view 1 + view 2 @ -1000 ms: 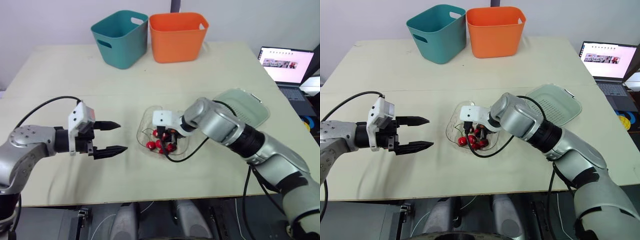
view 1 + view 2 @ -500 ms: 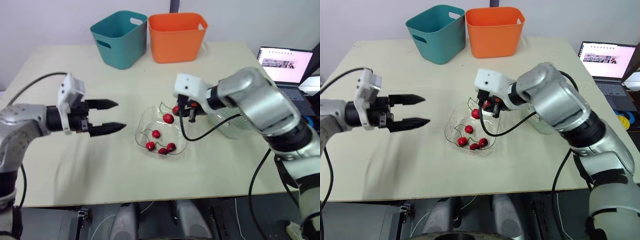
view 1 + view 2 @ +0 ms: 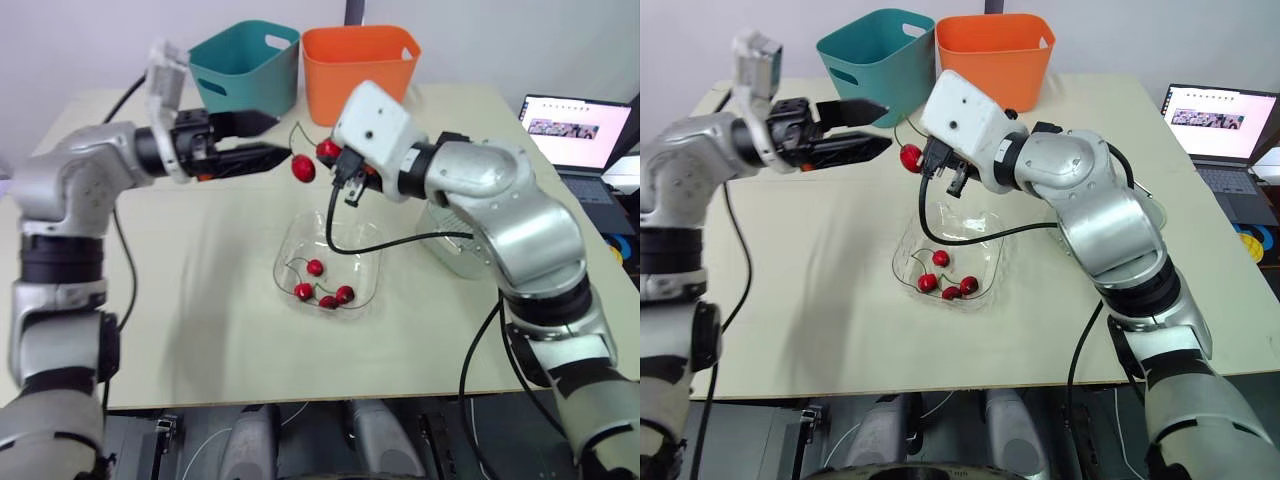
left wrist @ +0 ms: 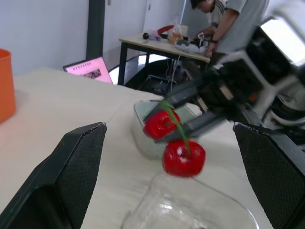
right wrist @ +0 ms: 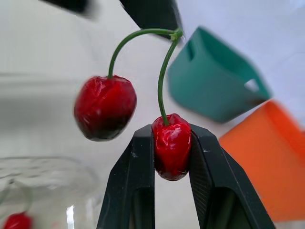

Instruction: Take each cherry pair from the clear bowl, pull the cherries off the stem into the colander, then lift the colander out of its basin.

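The right gripper (image 3: 331, 152) is seen in the eye views clenched on one cherry of a cherry pair (image 3: 303, 168), which is held in the air beyond the clear bowl (image 3: 290, 245). More cherries (image 3: 315, 268) lie in that bowl. The free cherry hangs toward the left gripper (image 3: 886, 125), whose fingers are spread. The colander (image 3: 447, 250) is partly hidden by the right arm.

In the left wrist view the pair is framed between parted fingers (image 4: 71, 162), and a person (image 4: 233, 19) is seen at a far desk.

In the right wrist view the stems are seen rising upright to meet above the cherries.
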Motion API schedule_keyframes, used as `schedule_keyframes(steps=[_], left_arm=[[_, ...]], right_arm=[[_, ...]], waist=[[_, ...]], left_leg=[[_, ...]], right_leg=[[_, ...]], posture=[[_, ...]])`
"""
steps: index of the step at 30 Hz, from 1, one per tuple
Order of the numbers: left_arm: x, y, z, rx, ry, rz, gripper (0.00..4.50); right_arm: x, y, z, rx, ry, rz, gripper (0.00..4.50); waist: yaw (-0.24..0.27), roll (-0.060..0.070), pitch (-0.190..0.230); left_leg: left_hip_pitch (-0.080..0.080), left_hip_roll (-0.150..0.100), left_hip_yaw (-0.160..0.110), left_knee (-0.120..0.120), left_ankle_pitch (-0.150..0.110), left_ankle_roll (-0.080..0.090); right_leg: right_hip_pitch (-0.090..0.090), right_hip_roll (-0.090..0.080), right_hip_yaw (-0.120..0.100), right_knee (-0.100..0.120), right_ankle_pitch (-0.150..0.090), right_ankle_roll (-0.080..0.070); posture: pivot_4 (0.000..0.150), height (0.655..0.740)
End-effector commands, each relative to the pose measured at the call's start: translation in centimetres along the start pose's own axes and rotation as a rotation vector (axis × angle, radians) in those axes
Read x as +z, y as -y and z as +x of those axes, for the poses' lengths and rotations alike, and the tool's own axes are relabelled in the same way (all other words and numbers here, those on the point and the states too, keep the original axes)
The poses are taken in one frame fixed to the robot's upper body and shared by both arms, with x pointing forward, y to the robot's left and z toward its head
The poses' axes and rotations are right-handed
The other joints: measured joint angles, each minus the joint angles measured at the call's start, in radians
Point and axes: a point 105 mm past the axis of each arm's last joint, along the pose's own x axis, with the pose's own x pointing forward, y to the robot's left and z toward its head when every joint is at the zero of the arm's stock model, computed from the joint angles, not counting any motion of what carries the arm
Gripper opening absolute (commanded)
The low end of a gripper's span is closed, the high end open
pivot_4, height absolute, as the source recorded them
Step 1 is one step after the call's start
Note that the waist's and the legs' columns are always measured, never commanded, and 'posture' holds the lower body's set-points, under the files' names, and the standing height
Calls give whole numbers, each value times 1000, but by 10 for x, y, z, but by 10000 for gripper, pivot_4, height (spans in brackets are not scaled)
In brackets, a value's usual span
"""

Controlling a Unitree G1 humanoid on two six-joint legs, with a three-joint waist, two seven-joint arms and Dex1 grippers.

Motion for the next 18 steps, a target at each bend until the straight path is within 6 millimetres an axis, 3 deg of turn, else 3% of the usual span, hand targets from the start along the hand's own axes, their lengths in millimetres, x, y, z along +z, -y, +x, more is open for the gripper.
schedule_keyframes(steps=[1,18], left_arm=[[12,-3,2,-7,2,70,45000],[18,4,14,-108,49,22,45000]], right_arm=[[12,9,-6,-75,52,-78,6477],[4,9,-7,-95,30,-102,6477]], waist=[[-5,0,0],[-1,0,0]], left_leg=[[0,0,0,0,0,0],[0,0,0,0,0,0]], right_leg=[[-1,0,0,0,0,0],[-1,1,0,2,0,0]], posture=[[1500,7400],[1500,7400]])
